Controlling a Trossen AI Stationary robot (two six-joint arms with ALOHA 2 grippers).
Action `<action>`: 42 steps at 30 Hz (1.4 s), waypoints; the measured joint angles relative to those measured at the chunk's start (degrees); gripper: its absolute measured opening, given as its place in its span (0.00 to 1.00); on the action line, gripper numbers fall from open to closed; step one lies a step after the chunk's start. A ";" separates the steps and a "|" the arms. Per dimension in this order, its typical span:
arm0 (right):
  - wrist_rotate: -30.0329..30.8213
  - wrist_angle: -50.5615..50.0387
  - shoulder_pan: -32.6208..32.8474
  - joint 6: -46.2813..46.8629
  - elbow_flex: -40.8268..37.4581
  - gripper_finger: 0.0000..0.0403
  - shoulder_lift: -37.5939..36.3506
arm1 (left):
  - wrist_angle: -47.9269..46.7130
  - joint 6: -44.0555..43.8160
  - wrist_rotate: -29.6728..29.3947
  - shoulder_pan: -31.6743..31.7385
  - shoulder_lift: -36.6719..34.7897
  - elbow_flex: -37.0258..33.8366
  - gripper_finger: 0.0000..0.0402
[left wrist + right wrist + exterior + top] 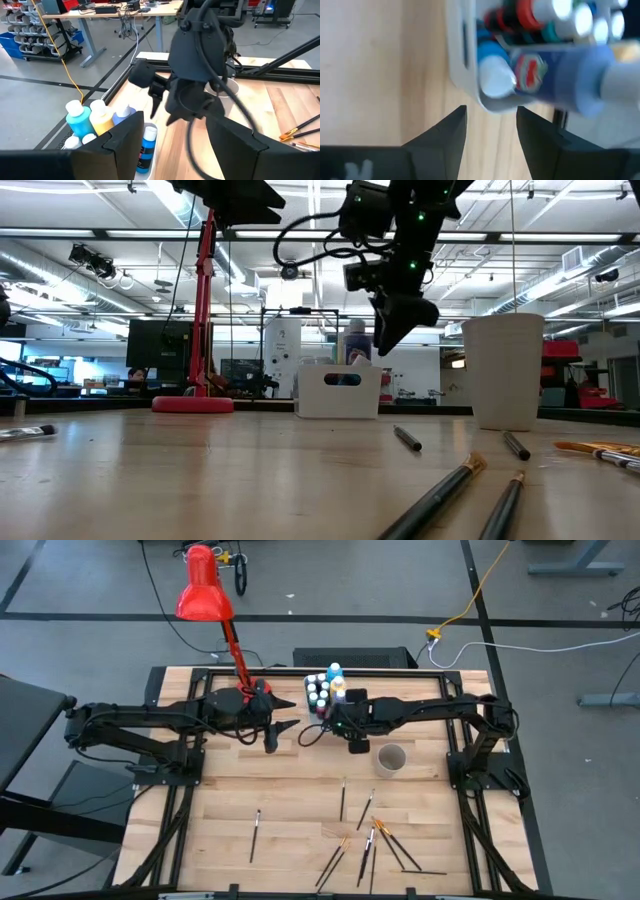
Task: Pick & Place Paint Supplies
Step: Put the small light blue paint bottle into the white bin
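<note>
Right gripper hangs empty beside the tub of paint bottles

Right gripper [351, 719], fingers parted and holding nothing, sits above the counter [300, 820] just beside the white tub [320, 692], where the paint bottles [334, 673] stand; paintbrushes [372, 837] lie mostly bunched together, past a white cup [391, 758]; left gripper [285, 727] waits open, close opposite, crowding any approach

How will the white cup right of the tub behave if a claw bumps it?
The white cup stands upright, tall for its base and seemingly empty, so it is probably light and apt to tip or slide. On its side it would likely roll toward the paintbrushes. Its walls look thin, so a squeeze may dent them.
</note>
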 joint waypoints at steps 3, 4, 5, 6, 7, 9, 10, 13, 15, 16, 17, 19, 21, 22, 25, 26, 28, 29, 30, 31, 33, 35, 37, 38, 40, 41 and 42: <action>1.52 0.11 -0.61 2.07 0.00 0.39 -0.03 | -0.04 0.00 0.00 0.02 0.01 0.00 0.56; 1.98 0.21 -0.94 2.42 0.00 0.38 -0.03 | -0.04 0.00 0.00 0.02 0.01 0.00 0.56; 2.71 0.22 -1.29 2.89 0.00 0.36 -0.03 | -0.04 -0.06 0.00 0.02 0.01 0.00 0.56; 3.09 0.41 -1.63 3.71 0.01 0.34 -0.03 | -0.06 -0.26 0.00 0.00 0.00 0.00 0.56; 3.09 0.60 -1.99 4.82 -0.01 0.32 -0.05 | -0.06 -0.48 0.01 0.01 0.00 0.00 0.56; 0.93 0.30 -2.67 6.62 0.01 0.28 -0.05 | -0.06 -0.61 0.00 0.02 0.01 0.00 0.56; -0.87 0.19 -2.95 6.89 0.01 0.26 -0.05 | -0.06 -0.59 0.00 0.02 0.01 0.00 0.56; -4.10 0.50 -3.13 6.96 0.01 0.18 -0.05 | -0.06 -0.39 0.00 0.02 0.01 0.00 0.56; -4.19 0.89 -3.17 6.98 0.01 0.13 -0.05 | -0.06 -0.40 0.00 0.02 0.00 0.00 0.56; -4.45 1.19 -3.29 7.19 0.01 0.10 -0.05 | -0.06 -0.39 0.00 0.02 -0.01 0.00 0.56; -5.10 1.40 -3.55 7.92 0.01 0.07 -0.05 | -0.06 -0.39 0.00 0.00 -0.01 0.00 0.56; -6.84 1.37 -4.00 8.47 0.01 0.02 -0.05 | -0.06 -0.39 0.00 0.02 0.00 0.00 0.56; -6.77 0.92 -4.25 8.47 0.00 0.01 -0.05 | -0.06 -0.39 0.00 0.00 -0.01 0.00 0.56; -6.27 0.76 -4.36 8.79 -0.01 0.02 -0.05 | -0.06 -0.39 0.00 0.02 0.01 0.00 0.56; -6.92 0.65 -5.07 10.99 -0.01 0.01 -0.05 | -0.06 -0.39 0.00 0.02 0.00 0.00 0.56; -8.02 0.70 -5.37 11.48 -0.01 0.01 -0.05 | -0.06 -0.39 0.00 0.02 0.00 0.00 0.56; -9.60 0.81 -5.86 11.55 -0.01 0.01 0.15 | -0.06 -0.39 0.00 0.02 0.00 0.00 0.56; -9.48 1.06 -5.97 11.58 -0.01 0.01 0.37 | -0.06 -0.39 0.00 0.02 0.01 0.00 0.56; -9.35 0.99 -6.10 11.76 -0.01 0.01 0.62 | -0.07 -0.39 0.00 0.00 -0.01 0.00 0.56; -9.35 0.97 -6.21 11.94 -0.03 0.01 1.05 | -0.06 -0.39 0.00 0.02 -0.01 0.00 0.56; -9.66 1.67 -6.39 12.16 -0.05 0.00 1.91 | -0.08 -0.39 0.02 0.02 0.01 0.00 0.56; -9.27 2.16 -6.50 12.18 0.02 0.00 2.55 | -0.06 -0.39 0.02 0.02 0.01 0.01 0.56; -9.33 2.85 -6.76 12.51 -0.01 0.00 2.89 | -0.09 -0.39 0.02 0.00 0.01 0.02 0.56; -9.76 3.12 -6.90 12.54 -0.01 0.00 2.85 | -0.08 -0.38 0.02 0.02 0.01 0.02 0.56; -10.50 4.78 -6.94 12.54 -0.01 0.00 2.85 | -0.11 -0.39 0.03 0.00 0.01 0.02 0.56; -10.91 5.27 -6.96 12.54 -0.01 0.00 2.85 | -0.10 -0.37 0.00 0.02 0.01 0.02 0.56; -11.09 5.45 -6.94 12.54 -0.01 0.00 2.85 | -0.06 -0.33 0.02 0.02 0.01 0.02 0.56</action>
